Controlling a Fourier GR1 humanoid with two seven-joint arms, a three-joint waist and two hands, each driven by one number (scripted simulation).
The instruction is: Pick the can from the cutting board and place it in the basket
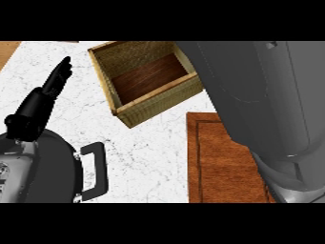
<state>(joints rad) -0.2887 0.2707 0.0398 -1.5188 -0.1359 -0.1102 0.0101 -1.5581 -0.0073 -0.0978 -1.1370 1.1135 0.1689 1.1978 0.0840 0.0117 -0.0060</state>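
Head view, the only one. The right forearm point(277, 109) fills the right side, a grey bulk running from the top edge to the bottom and covering the far right corner of the basket point(157, 108) and the right part of the cutting board point(218, 157). The right hand shows nowhere, so I cannot tell whether it is wide, narrow or holding anything. The can is not seen either: not on the bare part of the board, not on the basket's brown floor. It may be under the forearm or in the hidden hand; a small dark-red patch at the right edge is too slight to name. The left hand point(52, 86) rests at upper left with straight fingers pointing up, holding nothing, well apart from the basket. Risks, as judgement: with the forearm overlapping the basket's wall, a low sweep could nudge or turn the basket, which already sits askew to the board. With the can hidden, a release cannot be checked against the opening and could land on the rim. Surface: white veined counter point(147, 152), board lying flat on it just beside the basket. A wood-brown strip shows at top left beyond the counter's edge; nothing more of the room.
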